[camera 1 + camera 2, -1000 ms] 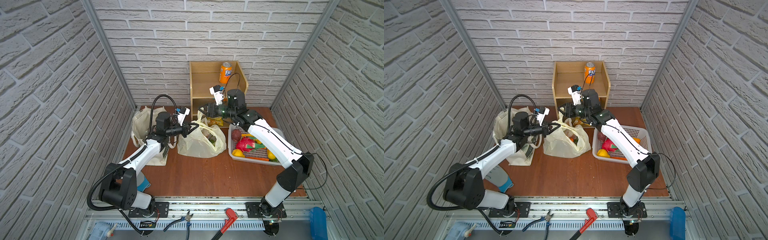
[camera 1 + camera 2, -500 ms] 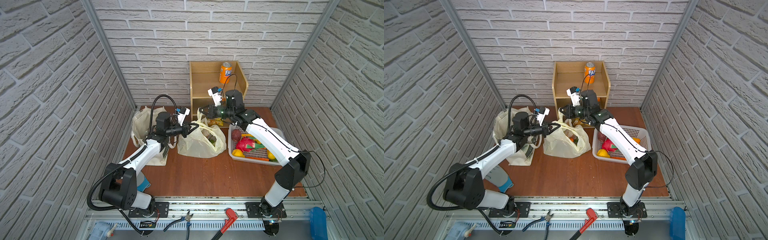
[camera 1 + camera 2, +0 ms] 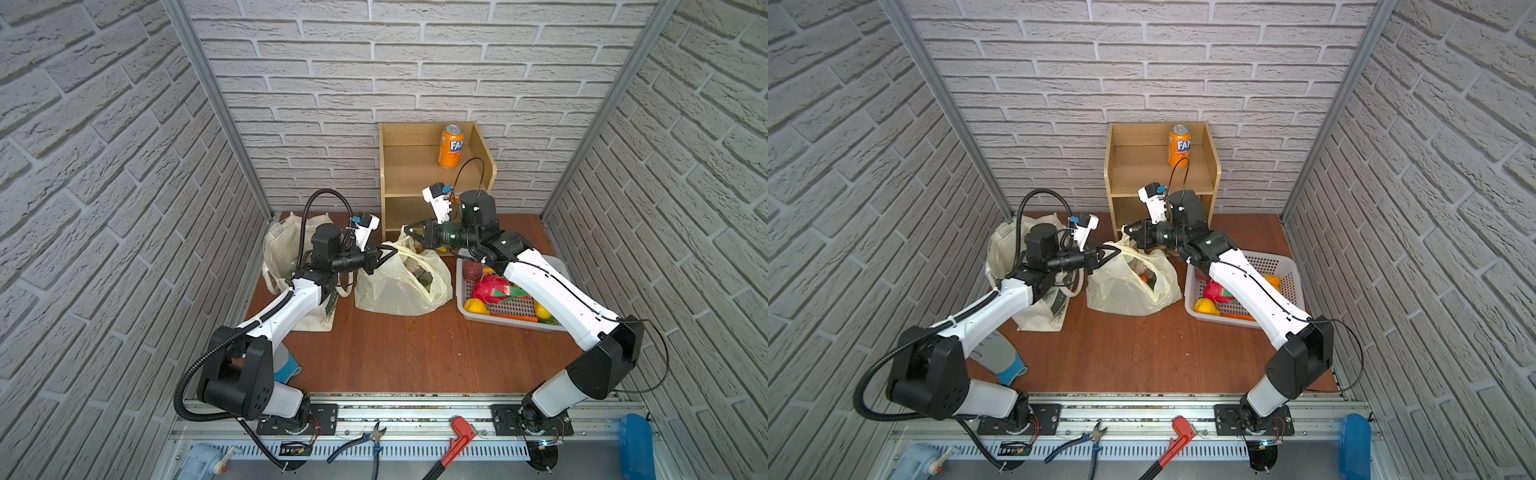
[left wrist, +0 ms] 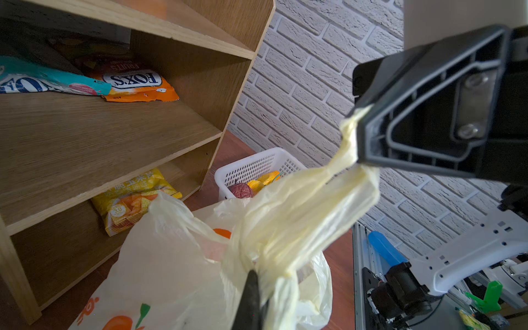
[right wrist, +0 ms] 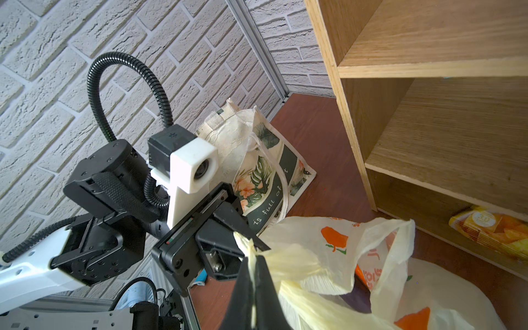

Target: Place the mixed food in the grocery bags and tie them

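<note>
The left gripper (image 3: pixel 379 254) and right gripper (image 3: pixel 409 232) each pinch tight on the drawn-up handles (image 4: pixel 328 183) of the yellow plastic carrier bag (image 3: pixel 395 291), which sits between the canvas tote (image 3: pixel 282 249) and the white basket (image 3: pixel 519 309), evidently to knot it closed.

Things counted by kind

Two grocery bags: one boxy cream canvas tote (image 3: pixel 282 245), one thin pale-yellow plastic carrier bag (image 3: pixel 390 291). One orange soda can (image 3: pixel 451 147). Three crinkly snack packets: teal packet (image 4: pixel 43 83), orange packet (image 4: pixel 137 85), yellow packet (image 4: pixel 134 200). One white perforated plastic basket (image 3: pixel 1258 261).
</note>
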{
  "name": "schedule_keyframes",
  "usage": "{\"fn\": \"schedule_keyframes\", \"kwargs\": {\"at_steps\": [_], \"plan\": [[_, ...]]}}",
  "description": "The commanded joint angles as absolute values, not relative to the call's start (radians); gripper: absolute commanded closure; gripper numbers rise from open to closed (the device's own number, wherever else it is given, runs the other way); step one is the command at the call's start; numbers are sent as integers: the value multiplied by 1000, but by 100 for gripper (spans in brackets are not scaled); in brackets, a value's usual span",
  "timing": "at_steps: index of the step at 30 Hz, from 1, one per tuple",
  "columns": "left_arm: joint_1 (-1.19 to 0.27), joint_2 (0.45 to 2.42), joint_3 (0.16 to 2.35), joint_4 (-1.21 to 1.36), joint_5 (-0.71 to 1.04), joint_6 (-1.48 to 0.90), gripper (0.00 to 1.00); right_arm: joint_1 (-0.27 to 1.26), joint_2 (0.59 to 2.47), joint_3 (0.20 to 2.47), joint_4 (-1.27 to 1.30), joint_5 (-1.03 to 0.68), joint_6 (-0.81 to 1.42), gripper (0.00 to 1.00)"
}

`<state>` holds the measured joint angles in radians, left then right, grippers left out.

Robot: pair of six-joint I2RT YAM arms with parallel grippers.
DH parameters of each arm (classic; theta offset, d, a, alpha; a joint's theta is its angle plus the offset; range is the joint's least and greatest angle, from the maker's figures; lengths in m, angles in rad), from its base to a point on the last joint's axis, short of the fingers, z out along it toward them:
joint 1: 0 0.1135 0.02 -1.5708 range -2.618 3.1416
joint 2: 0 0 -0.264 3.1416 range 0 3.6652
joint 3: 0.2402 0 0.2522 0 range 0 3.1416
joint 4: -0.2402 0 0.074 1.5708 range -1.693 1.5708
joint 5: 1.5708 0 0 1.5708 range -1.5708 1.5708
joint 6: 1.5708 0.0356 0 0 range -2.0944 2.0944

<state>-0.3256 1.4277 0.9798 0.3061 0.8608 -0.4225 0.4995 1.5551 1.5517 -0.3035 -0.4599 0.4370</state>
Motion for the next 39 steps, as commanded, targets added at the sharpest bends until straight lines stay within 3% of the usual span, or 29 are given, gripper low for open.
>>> {"fn": "schedule_keyframes", "kwargs": {"at_steps": [1, 14, 19, 27, 39], "plan": [[-315, 1420, 993, 337, 822, -431, 100, 504, 1471, 1507, -194, -450, 439, 94], [-308, 1430, 1003, 365, 790, -463, 100, 590, 1344, 1219, -142, -429, 456, 95], [-307, 1430, 1009, 381, 805, -477, 100, 594, 1391, 1080, -42, -381, 501, 94], [-307, 1410, 1002, 365, 853, -468, 100, 596, 1538, 1138, -1, -400, 518, 95], [-302, 1381, 991, 320, 894, -432, 100, 593, 1504, 1111, -34, -332, 485, 94]]}}
